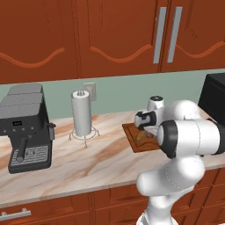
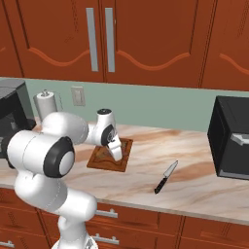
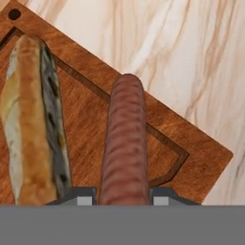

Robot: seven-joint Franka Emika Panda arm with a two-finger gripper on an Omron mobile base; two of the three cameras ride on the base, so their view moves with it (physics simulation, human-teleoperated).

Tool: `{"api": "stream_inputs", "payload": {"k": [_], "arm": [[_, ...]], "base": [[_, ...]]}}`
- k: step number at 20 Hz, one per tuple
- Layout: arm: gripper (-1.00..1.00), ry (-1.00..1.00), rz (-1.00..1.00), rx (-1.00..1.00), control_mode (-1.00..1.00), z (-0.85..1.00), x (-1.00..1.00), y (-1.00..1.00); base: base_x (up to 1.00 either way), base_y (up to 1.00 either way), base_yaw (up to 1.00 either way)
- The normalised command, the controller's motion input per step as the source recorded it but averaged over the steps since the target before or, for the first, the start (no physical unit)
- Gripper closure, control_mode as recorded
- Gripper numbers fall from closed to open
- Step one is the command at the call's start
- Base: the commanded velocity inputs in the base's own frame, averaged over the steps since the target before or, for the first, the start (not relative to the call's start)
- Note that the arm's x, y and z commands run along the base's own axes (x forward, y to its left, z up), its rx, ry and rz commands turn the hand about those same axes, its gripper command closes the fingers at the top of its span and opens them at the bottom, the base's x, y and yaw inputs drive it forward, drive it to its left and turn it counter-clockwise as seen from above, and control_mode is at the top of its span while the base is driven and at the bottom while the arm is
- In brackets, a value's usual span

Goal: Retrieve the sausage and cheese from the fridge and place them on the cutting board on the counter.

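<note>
The sausage (image 3: 125, 139), a reddish-brown cylinder, runs lengthwise between my two fingertips just above the wooden cutting board (image 3: 191, 153). My gripper (image 3: 122, 196) is shut on the sausage. The cheese (image 3: 28, 124), a long yellowish-tan speckled chunk, lies on the board beside the sausage. From the base, the gripper (image 1: 142, 131) points down onto the cutting board (image 1: 130, 131) on the marbled counter (image 1: 96, 162), with a bit of cheese (image 1: 141, 137) showing under the hand. In the right base view the gripper (image 2: 118, 154) hovers over the board (image 2: 103, 164). The fridge is out of view.
A paper-towel stand (image 1: 82, 115) stands left of the board, and a coffee machine (image 1: 26, 127) further left. A knife (image 2: 165, 177) lies on the counter right of the board. A black microwave (image 2: 233, 141) sits at the far right. Wooden cabinets hang above.
</note>
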Motion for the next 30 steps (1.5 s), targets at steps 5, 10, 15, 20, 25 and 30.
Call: {"api": "stream_inputs", "payload": {"k": [5, 10, 15, 20, 25, 30], "arm": [[1.00, 0.00, -0.04, 0.03, -1.00, -0.30, 0.12, 0.00], [1.00, 0.00, -0.03, 0.00, -1.00, -0.30, 0.00, 0.00], [-1.00, 0.00, -0.02, 0.00, -1.00, -0.27, -0.15, -0.08], [-1.00, 0.00, -0.02, 0.01, -1.00, -0.11, -0.13, -0.09], [-1.00, 0.00, -0.05, 0.04, -1.00, 0.05, -0.15, -0.01], [-1.00, -0.01, -0.05, 0.01, -1.00, 0.41, -0.18, 0.03]], "base": [[0.00, 0.00, 0.00], [0.00, 0.00, 0.00], [0.00, 0.00, 0.00], [0.00, 0.00, 0.00], [0.00, 0.00, 0.00], [0.00, 0.00, 0.00]]}}
